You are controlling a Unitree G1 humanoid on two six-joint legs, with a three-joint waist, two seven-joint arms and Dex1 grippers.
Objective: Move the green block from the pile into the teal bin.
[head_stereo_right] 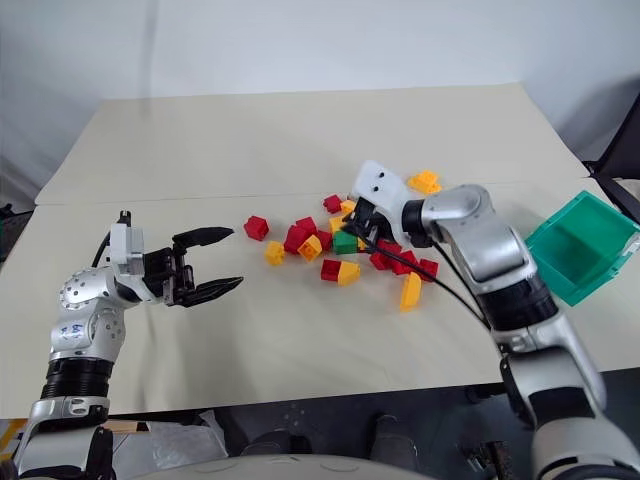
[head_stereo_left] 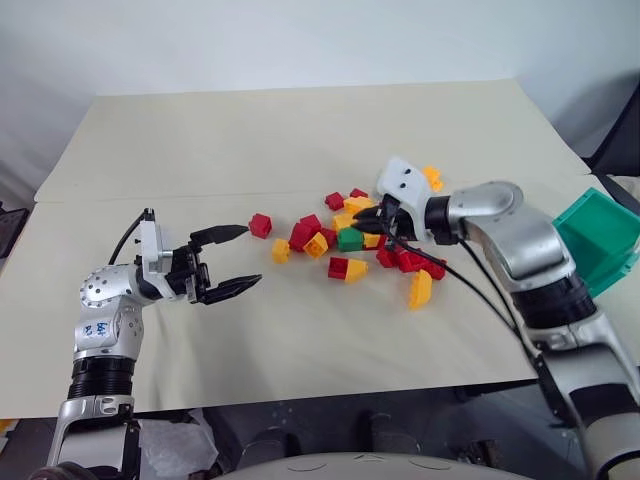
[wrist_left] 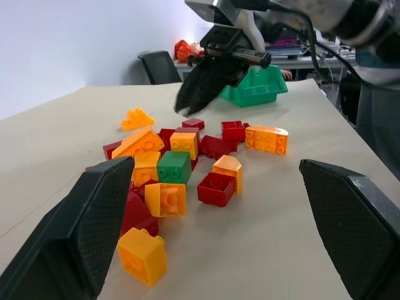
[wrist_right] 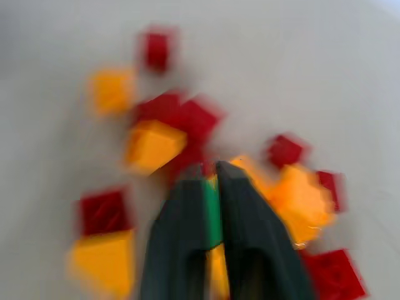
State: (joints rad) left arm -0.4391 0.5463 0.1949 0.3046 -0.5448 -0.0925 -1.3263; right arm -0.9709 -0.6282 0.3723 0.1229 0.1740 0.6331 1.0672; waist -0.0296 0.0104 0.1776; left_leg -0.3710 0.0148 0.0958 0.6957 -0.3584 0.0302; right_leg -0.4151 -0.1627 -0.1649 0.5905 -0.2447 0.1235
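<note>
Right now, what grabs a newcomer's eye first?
The pile of red and yellow-orange bricks at mid-table, with the lone green block in it and the right gripper poised just over that block. The teal bin sits tilted at the table's right edge, and the left gripper waits wide open left of the pile.

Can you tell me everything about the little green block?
The green block is a small, shiny plastic brick with round studs on top, the only green one. It sits upright on the table in the pile, with red and yellow-orange bricks crowded against its sides. The right hand hangs just above it. Nothing is lifting it.
</note>
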